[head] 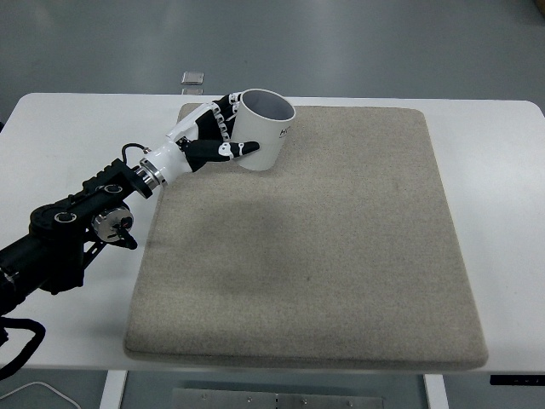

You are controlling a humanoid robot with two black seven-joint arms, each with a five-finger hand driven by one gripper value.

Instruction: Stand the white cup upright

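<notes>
The white cup (pixel 265 129) stands nearly upright, mouth up and tipped slightly to the right, at the far left part of the beige mat (pixel 324 247). Dark print shows on its right side. My left hand (pixel 223 136) is shut on the cup from its left, thumb across the front and fingers wrapped behind. Whether the cup's base touches the mat I cannot tell. The left arm reaches in from the lower left edge. The right arm does not show.
The mat covers most of the white table (pixel 502 170). A small grey flat object (pixel 193 78) lies beyond the table's far edge, behind the hand.
</notes>
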